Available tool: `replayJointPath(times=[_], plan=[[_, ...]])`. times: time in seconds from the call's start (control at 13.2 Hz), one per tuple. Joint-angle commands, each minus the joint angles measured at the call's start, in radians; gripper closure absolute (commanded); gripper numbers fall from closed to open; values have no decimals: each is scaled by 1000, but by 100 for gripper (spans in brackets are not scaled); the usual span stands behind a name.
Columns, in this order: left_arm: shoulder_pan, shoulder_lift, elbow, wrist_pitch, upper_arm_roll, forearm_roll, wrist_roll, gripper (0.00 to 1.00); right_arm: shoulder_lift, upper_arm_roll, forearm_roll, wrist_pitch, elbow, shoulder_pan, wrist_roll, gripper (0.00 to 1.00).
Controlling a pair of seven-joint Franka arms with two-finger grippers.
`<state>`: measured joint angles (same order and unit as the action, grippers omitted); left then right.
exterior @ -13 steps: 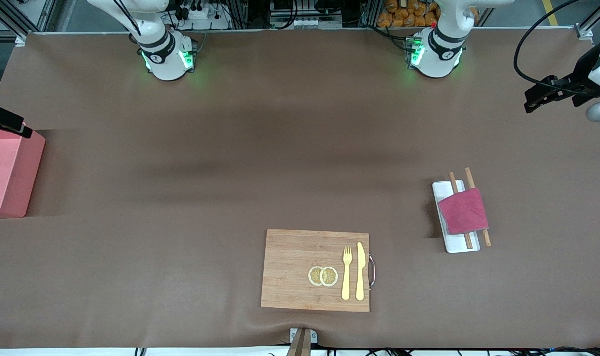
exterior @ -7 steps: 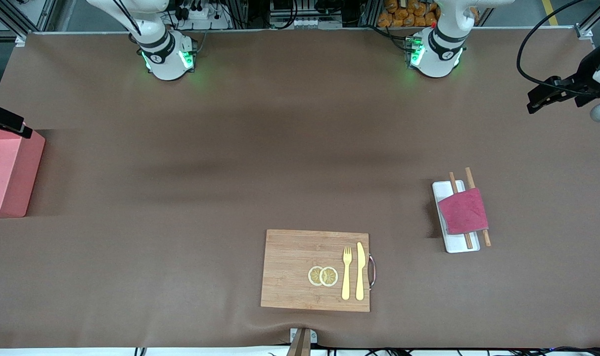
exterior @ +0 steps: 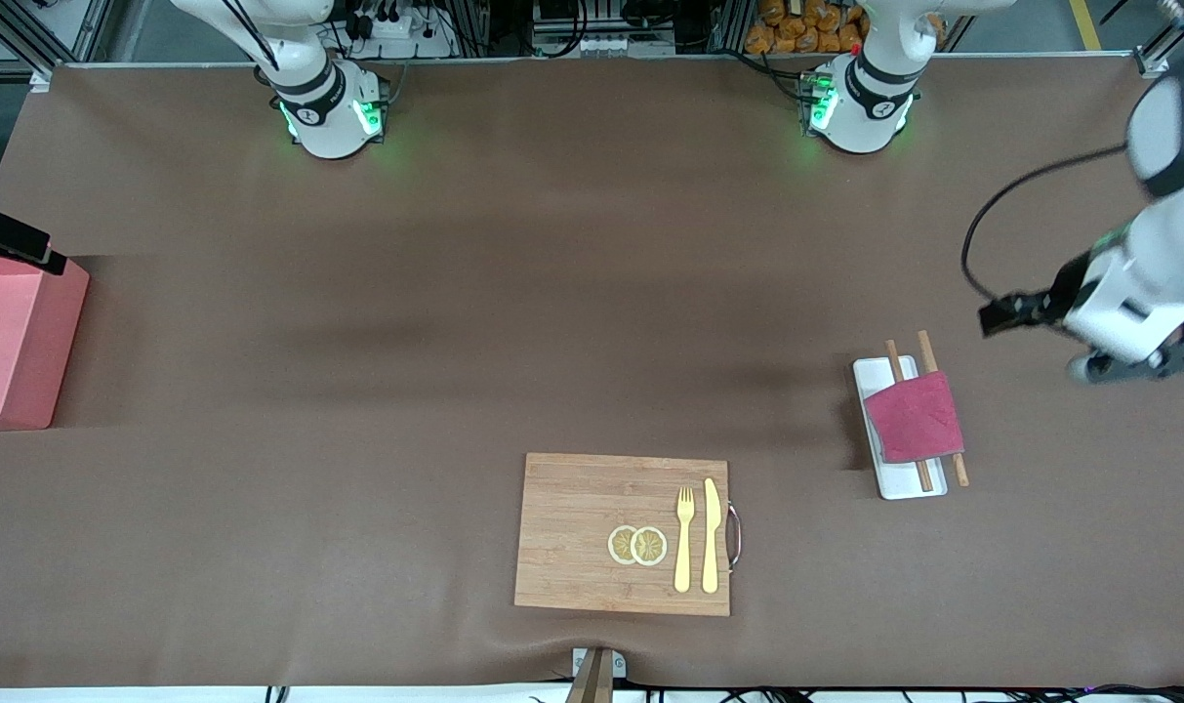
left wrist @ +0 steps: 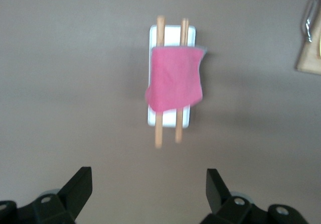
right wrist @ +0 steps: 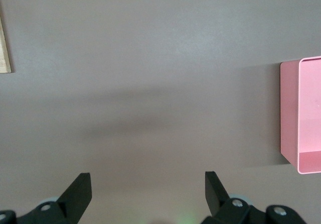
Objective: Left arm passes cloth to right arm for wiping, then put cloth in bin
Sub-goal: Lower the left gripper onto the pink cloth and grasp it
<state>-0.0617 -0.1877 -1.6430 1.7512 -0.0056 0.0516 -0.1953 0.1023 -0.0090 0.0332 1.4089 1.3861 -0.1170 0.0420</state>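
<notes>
Left gripper (left wrist: 148,196) has swung in beside the cloth (exterior: 914,417), fingers spread

Cloth drapes two sticks (exterior: 925,415) on the white tray (exterior: 899,483); right gripper (right wrist: 148,196) spread, waiting.

The bin (exterior: 11,347) is cut off by the picture's edge.

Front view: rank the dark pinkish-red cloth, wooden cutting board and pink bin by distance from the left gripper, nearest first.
From the left gripper, jaws open over bare table:
1. Dark pinkish-red cloth, draped over the white tray, at the left arm's end.
2. Wooden cutting board, mid-table, nearer the camera.
3. Pink bin, at the right arm's end.
</notes>
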Motion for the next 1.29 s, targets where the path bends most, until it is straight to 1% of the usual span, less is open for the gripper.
replayJointPath(times=[0.0,0.08,0.23,0.3,0.45,0.53,0.61,0.76,0.83,0.91,1.06,1.21], plan=[[5,31,-176,204,-7,-9,-9,0,4,1,-3,-4,-6,17,1,0],[3,16,-202,255,-7,-9,-12,0,8,1,-3,-4,-6,17,1,0],[11,-33,-225,301,-7,-9,-13,9,10,1,-3,-2,-6,17,-2,0],[13,-50,-236,326,-5,-9,-13,10,10,1,-1,-2,-6,17,-2,0],[23,-67,-288,414,-5,-9,-15,17,26,1,5,-4,-6,33,-7,0],[32,-70,-313,459,-5,-9,-15,24,39,3,8,-4,-6,43,-7,0],[33,-81,-328,494,-5,-9,-15,27,59,3,10,-8,-6,57,-2,0],[36,-108,-330,525,-5,-9,-15,31,108,4,16,-7,-6,97,-1,0],[36,-116,-328,536,-5,-10,-15,36,143,4,39,-4,-9,111,1,0],[36,-127,-330,550,-5,-10,-15,42,163,3,46,2,-10,132,2,0],[36,-134,-328,561,-5,-10,-15,52,178,3,48,31,-10,167,3,0],[36,-133,-327,561,-5,-10,-16,62,186,3,50,33,-9,206,1,0]])
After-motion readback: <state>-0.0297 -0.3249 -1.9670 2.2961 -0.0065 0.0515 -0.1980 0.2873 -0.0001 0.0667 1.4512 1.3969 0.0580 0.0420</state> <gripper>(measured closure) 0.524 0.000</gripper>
